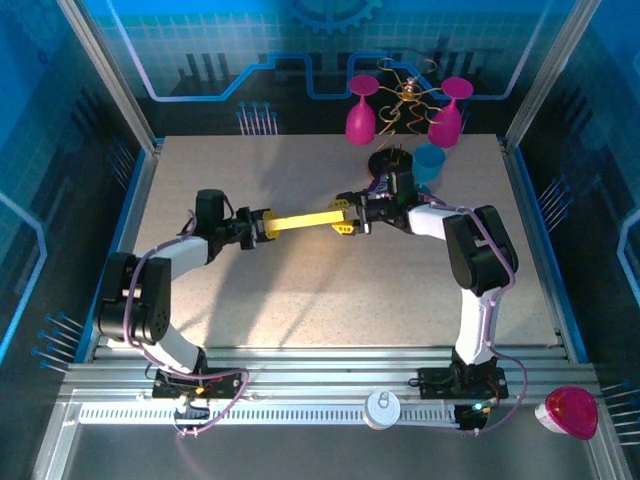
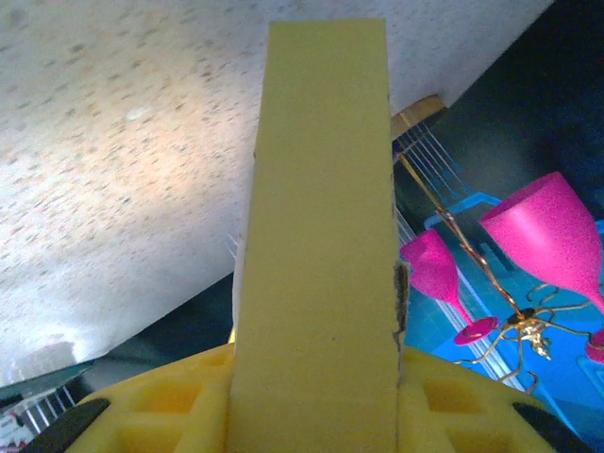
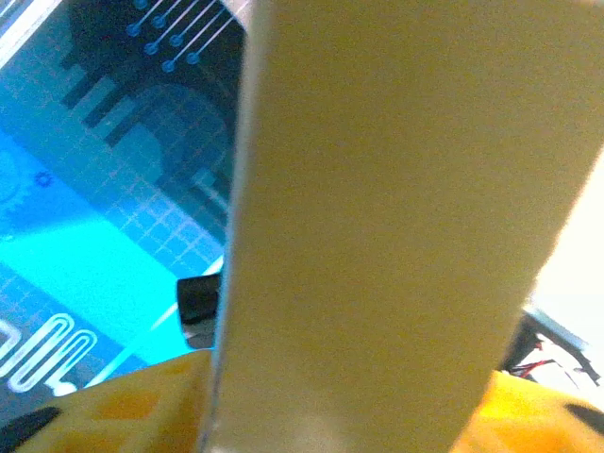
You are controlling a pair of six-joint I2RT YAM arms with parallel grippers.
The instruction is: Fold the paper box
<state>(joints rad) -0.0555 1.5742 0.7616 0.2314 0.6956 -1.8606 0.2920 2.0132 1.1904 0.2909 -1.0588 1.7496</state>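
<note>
While it hangs midair, the paper box (image 1: 305,221) looks flat, narrow, yellow

No legible words, numbers, brands or labels in any view; wordless graphics only; half gear emblem (image 1: 337,22) at top of blue back panel (image 1: 200,50); circuit-trace lines (image 1: 255,118) ending in dots along panel's lower edge; trace-and-dot pattern (image 3: 179,42) over fine grid in right wrist view, serpentine line (image 3: 42,354) below it at left; paper box (image 2: 321,236) face plain yellow.
</note>
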